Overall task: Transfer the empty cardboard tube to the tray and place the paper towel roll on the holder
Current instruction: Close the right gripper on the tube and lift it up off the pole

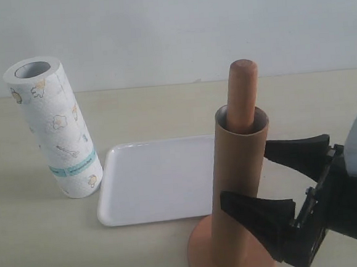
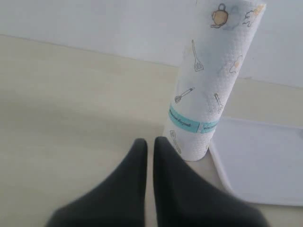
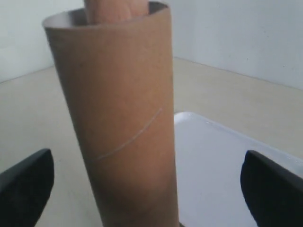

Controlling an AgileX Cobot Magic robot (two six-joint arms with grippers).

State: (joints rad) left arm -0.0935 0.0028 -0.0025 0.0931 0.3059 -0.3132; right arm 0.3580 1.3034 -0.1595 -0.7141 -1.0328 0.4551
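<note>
The empty cardboard tube, plain brown, stands over the holder's wooden post, whose rounded top sticks out above it. The holder's round base rests at the table's front. My right gripper is open, with one black finger on each side of the tube's lower half and a gap to each. The paper towel roll stands upright left of the white tray. My left gripper is shut and empty, at about the roll's mid-height.
The tray lies flat between the roll and the holder, with nothing on it. A pale wall runs behind the beige table. The left arm is outside the exterior view.
</note>
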